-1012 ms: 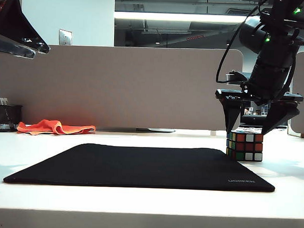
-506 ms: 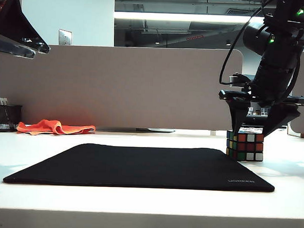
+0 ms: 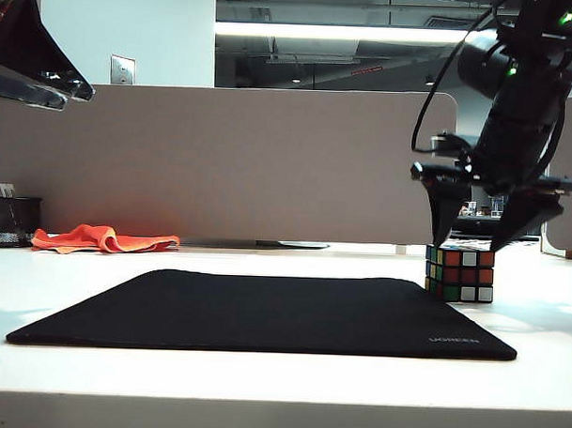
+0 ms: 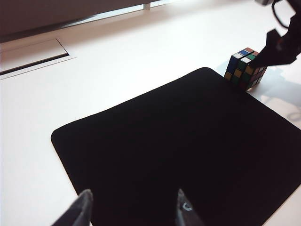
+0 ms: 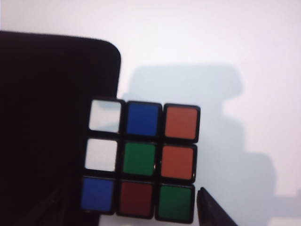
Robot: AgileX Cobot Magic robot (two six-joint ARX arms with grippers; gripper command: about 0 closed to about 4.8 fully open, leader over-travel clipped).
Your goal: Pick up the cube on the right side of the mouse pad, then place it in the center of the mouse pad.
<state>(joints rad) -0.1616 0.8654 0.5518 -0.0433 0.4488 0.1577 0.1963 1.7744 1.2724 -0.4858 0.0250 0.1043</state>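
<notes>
the table (image 3: pixel 261 382) carried everything, and on it the pad (image 3: pixel 264 312) lay flat and bare, its centre free, which suited a task that wanted the cube set there. the cube (image 3: pixel 461 274) stood on the table at the pad's right edge, touching or just overlapping that edge, not yet lifted. the right gripper (image 3: pixel 480 241) was tilted and already down at it, fingers slanting down and spread wider than the cube, one tip to each side of its top; it gripped nothing, and i judged it was placed so for a squeeze on the cube. the left gripper (image 4: pixel 134 209) waited high over the pad's near left part, fingers wide apart and empty, probably kept back so the right arm had room.

the exterior view gave the height of the right tips against the cube and the orange cloth (image 3: pixel 105 238) and pen cup (image 3: pixel 14 221) far left at the back; neither wrist view had those. the right wrist view showed the cube's top face (image 5: pixel 140 158) and how its white-and-blue column sat against the pad's rounded corner (image 5: pixel 56 117), with only one fingertip (image 5: pixel 211 212) visible. the left wrist view showed most of the pad surface (image 4: pixel 178 146) and the cube (image 4: pixel 244 68) at its far corner.
</notes>
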